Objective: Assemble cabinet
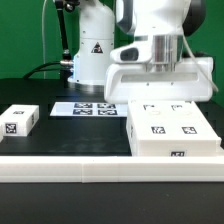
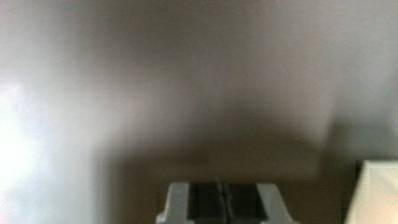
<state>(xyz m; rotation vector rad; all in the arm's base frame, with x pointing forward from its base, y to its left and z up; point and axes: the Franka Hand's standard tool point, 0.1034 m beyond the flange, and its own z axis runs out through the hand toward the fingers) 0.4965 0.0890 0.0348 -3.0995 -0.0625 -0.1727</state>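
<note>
- Exterior view: white plastic box body (image 1: pixel 172 130) by black surface's (image 1: pixel 80 136) front edge; small white tagged panel (image 1: pixel 20 120) well apart, bare surface between.
- Wrist view alone: claw (image 2: pixel 217 198) pinched closed.

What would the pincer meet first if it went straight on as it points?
Probably the black table top right beneath the shut pincer; the wrist view shows only a blurred grey surface ahead, so depth is unclear.

The arm (image 1: pixel 150 18) points straight down, its pincer (image 2: pixel 217 203) closed with fingers together.
</note>
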